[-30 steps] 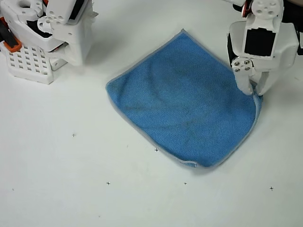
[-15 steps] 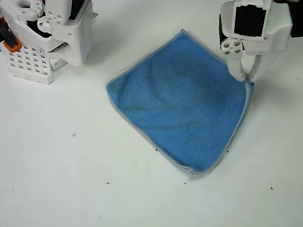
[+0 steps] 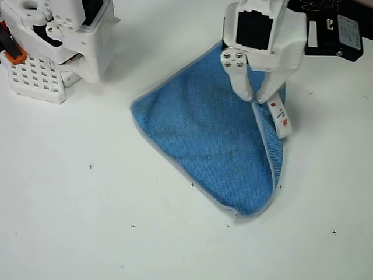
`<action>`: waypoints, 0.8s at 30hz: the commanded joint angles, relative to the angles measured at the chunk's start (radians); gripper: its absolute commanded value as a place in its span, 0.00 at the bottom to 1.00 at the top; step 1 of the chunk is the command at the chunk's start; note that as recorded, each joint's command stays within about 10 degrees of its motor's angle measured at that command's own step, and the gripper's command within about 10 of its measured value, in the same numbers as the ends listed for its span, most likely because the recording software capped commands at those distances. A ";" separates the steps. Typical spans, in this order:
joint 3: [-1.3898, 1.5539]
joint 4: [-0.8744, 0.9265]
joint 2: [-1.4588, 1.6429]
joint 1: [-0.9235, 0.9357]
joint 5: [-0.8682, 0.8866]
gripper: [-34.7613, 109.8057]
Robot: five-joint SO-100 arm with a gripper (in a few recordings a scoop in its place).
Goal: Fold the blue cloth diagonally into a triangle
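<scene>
Cloth was seen spread on the white table in the overhead view, blue and textured with a pale grey stitched border, and it reached from right under the claw out to the left and down toward the bottom of the picture. The claw's two white fingers were pinched together on the cloth's right-hand corner, so that corner was held lifted and pulled in over the rest of the fabric, with the grey edge running from the fingertips straight down to the lowest corner. A small white tag with red print was seen hanging just to the right of and below the fingertips, turned up where the edge had been flipped. The far left corner of the cloth was lying flat, well apart from the claw, and the top corner was tucked beside the claw's white body. A white robot base with a perforated block was parked at the upper left, well away from the claw and not touching the cloth. Tiny black cross marks were dotted on the table below and to the left.
</scene>
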 commanded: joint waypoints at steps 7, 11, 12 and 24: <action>0.146 0.003 0.299 0.031 -0.002 0.24; 0.210 0.003 0.392 0.057 -0.005 0.24; 0.224 0.006 0.415 0.064 -0.005 0.24; 0.454 -0.034 0.732 0.097 0.002 0.24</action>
